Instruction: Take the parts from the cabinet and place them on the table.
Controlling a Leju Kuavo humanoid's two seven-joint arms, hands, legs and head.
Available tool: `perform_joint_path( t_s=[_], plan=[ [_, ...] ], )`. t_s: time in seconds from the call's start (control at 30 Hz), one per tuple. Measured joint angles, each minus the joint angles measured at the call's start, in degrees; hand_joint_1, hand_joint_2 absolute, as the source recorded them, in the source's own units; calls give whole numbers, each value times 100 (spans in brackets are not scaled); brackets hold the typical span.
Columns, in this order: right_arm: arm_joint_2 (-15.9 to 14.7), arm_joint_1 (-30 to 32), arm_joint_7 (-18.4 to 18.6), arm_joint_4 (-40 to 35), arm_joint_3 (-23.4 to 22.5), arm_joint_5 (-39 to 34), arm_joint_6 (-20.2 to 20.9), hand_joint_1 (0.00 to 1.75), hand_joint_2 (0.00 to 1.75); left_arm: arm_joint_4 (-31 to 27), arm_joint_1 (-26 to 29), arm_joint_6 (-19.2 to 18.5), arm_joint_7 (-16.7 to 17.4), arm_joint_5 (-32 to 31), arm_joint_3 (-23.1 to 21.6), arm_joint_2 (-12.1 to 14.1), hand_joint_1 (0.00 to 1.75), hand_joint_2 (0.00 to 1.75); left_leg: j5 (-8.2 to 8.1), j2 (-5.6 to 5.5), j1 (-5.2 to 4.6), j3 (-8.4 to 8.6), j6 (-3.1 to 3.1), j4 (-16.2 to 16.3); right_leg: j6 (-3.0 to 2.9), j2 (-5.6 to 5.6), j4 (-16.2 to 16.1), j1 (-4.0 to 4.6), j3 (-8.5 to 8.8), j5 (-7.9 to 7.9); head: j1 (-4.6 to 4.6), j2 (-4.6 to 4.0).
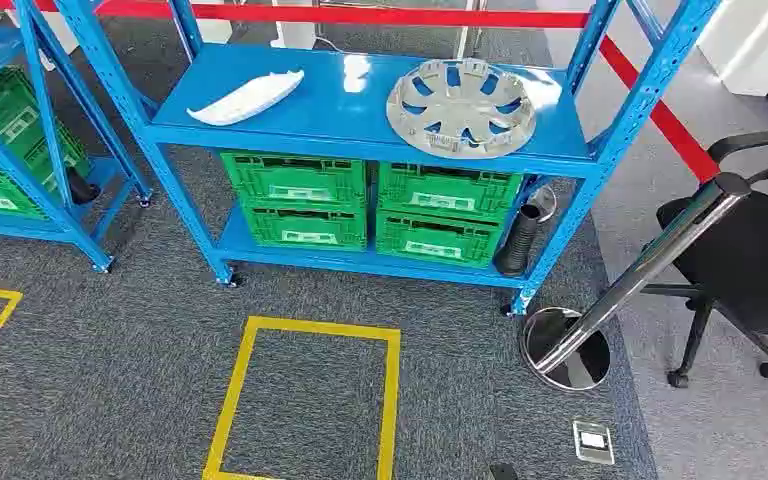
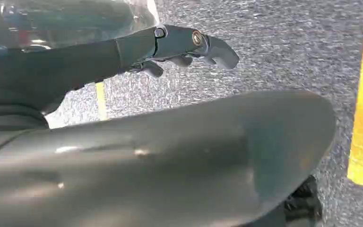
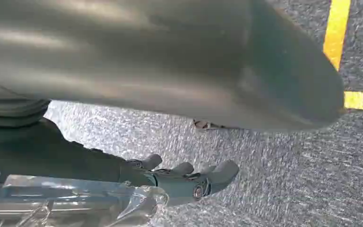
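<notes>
Awaiting collection, a white curved plastic part [image 1: 247, 97] and silver spoked wheel cover [image 1: 460, 107] are seen on the blue metal shelf [image 1: 350, 125]; left hand [image 2: 184, 47] and right hand [image 3: 184, 179] are hung empty, fingers loosely apart.

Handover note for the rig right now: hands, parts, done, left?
Left hand: holds nothing, hanging over the carpet.
Right hand: holds nothing, also hanging low.
Parts: white trim piece and hubcap both lie on the blue rack's top shelf, apart from each other.
Done: nothing moved yet.
Left: pick both parts and carry them to the table.
</notes>
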Motion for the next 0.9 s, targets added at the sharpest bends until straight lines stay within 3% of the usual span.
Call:
perform_joint_path(
  t_s=[0.23, 0.67, 0.9],
  plan=[
    [-258, -257, 284, 7, 789, -343, -418, 0, 0, 2, -205, 315, 66, 492, -835, -61, 0, 0, 0, 0, 0, 2, -2, -4, -1, -1, 2, 1, 0, -1, 0, 0],
    [-1449, -1032, 1281, -383, 1952, 121, -1189, 0, 0, 20, -529, 701, 166, 1217, -2223, -133, 0, 0, 0, -2, -4, 4, -1, -3, -1, -2, 1, -3, 1, 1, 0, 0],
    [-1751, -1078, 1584, -913, 2021, 1033, -879, 0, 0, 42, -620, 771, 186, 1427, -2769, -157, 0, 0, 0, -17, -3, 5, -2, -5, -1, -10, 2, -1, 0, -1, -2, 0]
  ],
)
